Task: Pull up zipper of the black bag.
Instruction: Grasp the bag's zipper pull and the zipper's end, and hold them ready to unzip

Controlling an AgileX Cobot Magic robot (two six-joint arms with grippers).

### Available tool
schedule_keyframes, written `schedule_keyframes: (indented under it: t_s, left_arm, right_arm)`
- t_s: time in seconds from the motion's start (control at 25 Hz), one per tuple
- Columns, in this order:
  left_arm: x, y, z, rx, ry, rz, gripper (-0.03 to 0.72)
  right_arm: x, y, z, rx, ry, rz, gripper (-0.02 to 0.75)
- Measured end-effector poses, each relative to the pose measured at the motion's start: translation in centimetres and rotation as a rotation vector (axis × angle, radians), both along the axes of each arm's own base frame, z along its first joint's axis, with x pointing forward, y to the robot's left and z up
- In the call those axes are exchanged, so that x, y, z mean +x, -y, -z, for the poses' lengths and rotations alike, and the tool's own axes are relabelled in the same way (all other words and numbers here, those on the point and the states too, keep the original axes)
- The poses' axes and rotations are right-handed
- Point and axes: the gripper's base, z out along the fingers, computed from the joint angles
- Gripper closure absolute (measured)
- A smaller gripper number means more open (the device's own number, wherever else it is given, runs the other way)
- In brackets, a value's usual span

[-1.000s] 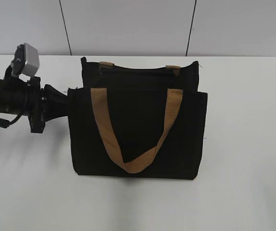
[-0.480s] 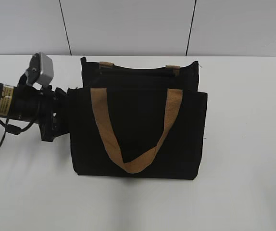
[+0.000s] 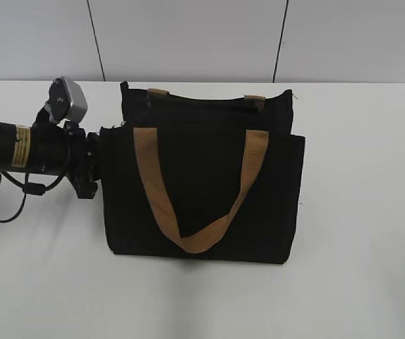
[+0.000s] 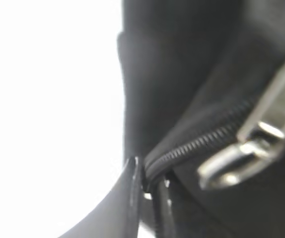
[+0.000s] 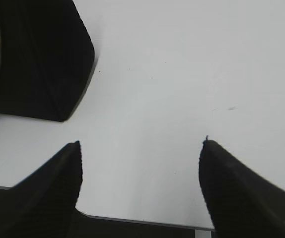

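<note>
Left pincer [image 4: 145, 198]: pressed against the left upper edge of the black bag [image 3: 202, 191]; in the left wrist view its two dark fingers sit nearly together on a fold of bag fabric at the end of the zipper line. I judge it clamped on that fabric, though the blur leaves some doubt.

Zipper [image 4: 202, 144]: the toothed line starts right at the left fingertips and runs away from them, up and to the right in the wrist picture. The silver pull tab [image 4: 247, 153] lies just beyond the fingertips along that line, not between them.

Long axis: the zipper runs along the bag's top opening, across the exterior view from the left pincer's side toward the far right corner.

Right pincer [image 5: 140, 148]: jaws spread wide over bare table [image 5: 182, 59], holding nothing; a bag corner [image 5: 43, 64] lies ahead and to its left, well apart.

Nearer arm: the left, already on the bag; the tab probably falls to the right arm, which must cross to it.

Change from earlier frames: the left arm has pushed further in toward the bag and its wrist has rolled, the camera housing now tilted. The bag has barely shifted.
</note>
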Motion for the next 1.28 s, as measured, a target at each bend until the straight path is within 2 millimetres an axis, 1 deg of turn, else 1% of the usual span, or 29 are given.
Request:
schedule_keyframes:
  t_s: [0.08,0.28,0.4,0.52,0.64,0.76,0.88,1.28]
  left_arm:
    - [-0.1,-0.4,-1.1,0.037,0.031,-0.044,0.666]
    - [-0.5,-1.4,-5.0,0.099,0.129,-0.169,0.666]
    - [-1.4,-2.0,-7.5,0.115,0.191,-0.228,0.666]
    - [-2.5,-2.5,-9.5,0.132,0.245,-0.269,0.666]
    - [-3.8,-2.8,-11.2,0.113,0.277,-0.294,0.666]
    - [-4.8,-2.9,-12.1,0.086,0.266,-0.309,0.666]
    - [-5.2,-2.9,-12.9,0.063,0.249,-0.328,0.666]
    - [-5.5,-2.8,-14.0,-0.038,0.174,-0.368,0.666]
  right_arm:
    - [0.0,0.0,0.0,0.0,0.0,0.0,0.181]
    - [0.0,0.0,0.0,0.0,0.0,0.0,0.181]
    - [0.0,0.0,0.0,0.0,0.0,0.0,0.181]
    - [0.0,0.0,0.0,0.0,0.0,0.0,0.181]
    - [0.0,0.0,0.0,0.0,0.0,0.0,0.181]
    - [0.0,0.0,0.0,0.0,0.0,0.0,0.181]
    - [0.0,0.0,0.0,0.004,0.001,-0.003,0.181]
    - [0.0,-0.1,-0.1,0.017,0.009,-0.009,0.181]
